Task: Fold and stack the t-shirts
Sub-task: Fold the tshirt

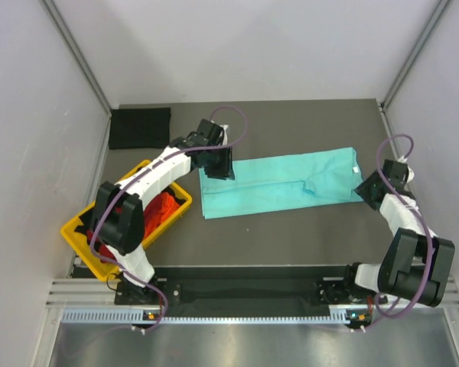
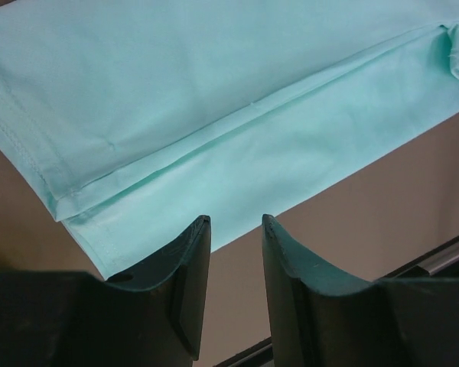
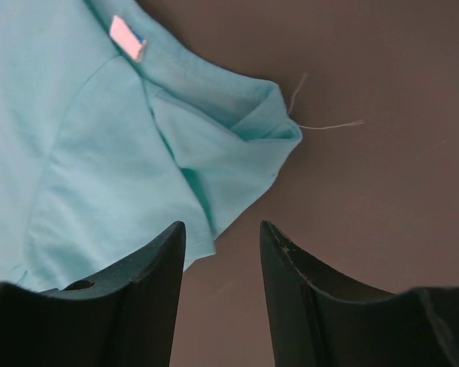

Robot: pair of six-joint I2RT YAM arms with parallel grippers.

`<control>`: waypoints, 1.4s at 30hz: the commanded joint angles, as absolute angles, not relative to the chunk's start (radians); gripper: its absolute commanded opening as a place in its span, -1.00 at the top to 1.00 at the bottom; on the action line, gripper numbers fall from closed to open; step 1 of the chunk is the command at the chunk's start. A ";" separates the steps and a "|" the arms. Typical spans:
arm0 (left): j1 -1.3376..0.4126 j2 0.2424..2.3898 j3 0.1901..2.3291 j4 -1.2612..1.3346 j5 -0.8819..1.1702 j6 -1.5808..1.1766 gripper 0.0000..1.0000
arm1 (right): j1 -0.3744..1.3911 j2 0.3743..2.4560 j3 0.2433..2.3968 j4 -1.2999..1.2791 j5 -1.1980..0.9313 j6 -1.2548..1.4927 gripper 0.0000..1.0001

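Note:
A mint-teal t-shirt lies folded lengthwise in a long strip across the middle of the table. It shows in the left wrist view with a hemmed edge, and in the right wrist view with its white neck label. My left gripper is open and empty over the strip's left end. My right gripper is open and empty at the strip's right end. A folded black t-shirt lies at the back left. A red t-shirt sits in the yellow tray.
The yellow plastic tray stands at the front left, partly under my left arm. Grey walls close in the table on three sides. A loose white thread lies on the dark tabletop by the shirt's collar end.

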State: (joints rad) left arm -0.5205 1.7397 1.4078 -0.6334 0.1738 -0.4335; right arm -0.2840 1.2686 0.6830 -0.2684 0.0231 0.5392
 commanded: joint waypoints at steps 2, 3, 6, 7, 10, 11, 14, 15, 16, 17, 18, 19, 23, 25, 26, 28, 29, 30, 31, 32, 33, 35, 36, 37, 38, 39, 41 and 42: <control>-0.515 1.671 1.408 -0.617 0.241 -0.422 0.22 | -0.345 1.273 0.652 -0.164 0.006 0.540 0.10; -0.515 1.663 1.410 -0.618 0.253 -0.428 0.23 | -0.359 1.288 0.649 -0.152 0.005 0.537 0.09; -0.515 1.652 1.411 -0.618 0.261 -0.433 0.22 | -0.386 1.318 0.647 -0.133 0.003 0.535 0.07; -0.515 1.646 1.413 -0.620 0.261 -0.433 0.22 | -0.402 1.333 0.643 -0.127 0.005 0.538 0.07; -0.515 1.643 1.414 -0.618 0.249 -0.428 0.22 | -0.411 1.348 0.624 -0.098 -0.037 0.552 0.07; -0.515 1.643 1.417 -0.620 0.241 -0.426 0.22 | -0.411 1.353 0.621 -0.089 -0.047 0.554 0.08; -0.515 1.647 1.422 -0.626 0.216 -0.422 0.22 | -0.411 1.379 0.614 -0.061 -0.054 0.563 0.08; -0.515 1.651 1.422 -0.626 0.212 -0.422 0.22 | -0.411 1.387 0.611 -0.051 -0.054 0.566 0.10; -0.515 1.651 1.422 -0.626 0.209 -0.422 0.22 | -0.411 1.402 0.606 -0.029 -0.054 0.568 0.10; -0.515 1.651 1.422 -0.626 0.201 -0.422 0.22 | -0.411 1.411 0.604 -0.020 -0.054 0.568 0.11; -0.515 1.649 1.420 -0.626 0.199 -0.420 0.22 | -0.413 1.433 0.604 -0.014 -0.051 0.569 0.13; -0.515 1.648 1.420 -0.627 0.195 -0.420 0.22 | -0.413 1.445 0.606 -0.008 -0.049 0.566 0.16; -0.515 1.641 1.422 -0.626 0.187 -0.416 0.22 | -0.419 1.496 0.617 0.034 -0.058 0.566 0.21; -0.515 1.641 1.425 -0.629 0.178 -0.410 0.22 | -0.422 1.512 0.626 0.054 -0.066 0.571 0.35; -0.514 1.643 1.433 -0.629 0.170 -0.410 0.22 | -0.422 1.517 0.630 0.057 -0.064 0.575 0.42; -0.514 1.646 1.440 -0.637 0.160 -0.408 0.22 | -0.422 1.535 0.646 0.063 -0.063 0.583 0.66; -0.514 1.646 1.450 -0.635 0.150 -0.405 0.22 | -0.422 1.546 0.653 0.066 -0.069 0.583 0.75; -0.514 1.651 1.454 -0.637 0.144 -0.402 0.22 | -0.422 1.571 0.675 0.077 -0.074 0.583 0.91; -0.514 1.654 1.459 -0.641 0.126 -0.400 0.22 | -0.422 1.586 0.689 0.084 -0.081 0.583 0.98; -0.514 1.657 1.471 -0.646 0.117 -0.400 0.22 | -0.422 1.601 0.705 0.089 -0.092 0.581 1.00; -0.514 1.664 1.477 -0.650 0.101 -0.399 0.22 | -0.422 1.617 0.741 0.097 -0.100 0.580 1.00; -0.514 1.675 1.494 -0.655 0.055 -0.399 0.21 | -0.422 1.678 0.782 0.127 -0.141 0.578 1.00; -0.512 1.686 1.499 -0.653 0.035 -0.399 0.21 | -0.422 1.736 0.831 0.149 -0.168 0.578 1.00; -0.512 1.692 1.505 -0.650 0.009 -0.399 0.21 | -0.423 1.767 0.856 0.159 -0.198 0.584 1.00; -0.509 1.700 1.506 -0.643 -0.009 -0.399 0.21 | -0.422 1.798 0.879 0.181 -0.256 0.598 1.00; -0.502 1.716 1.508 -0.637 -0.030 -0.394 0.20 | -0.416 1.852 0.926 0.219 -0.279 0.609 1.00; -0.491 1.741 1.525 -0.629 -0.046 -0.382 0.19 | -0.410 1.913 0.997 0.222 -0.330 0.623 1.00; -0.474 1.776 1.535 -0.635 -0.048 -0.370 0.19 | -0.402 1.971 1.078 0.212 -0.339 0.621 1.00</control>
State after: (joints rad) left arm -0.5041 1.7195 1.4918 -0.6506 0.0196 -0.4046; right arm -0.4137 1.8626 0.9531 0.1791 -0.2504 0.6090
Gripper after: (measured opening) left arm 0.404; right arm 0.012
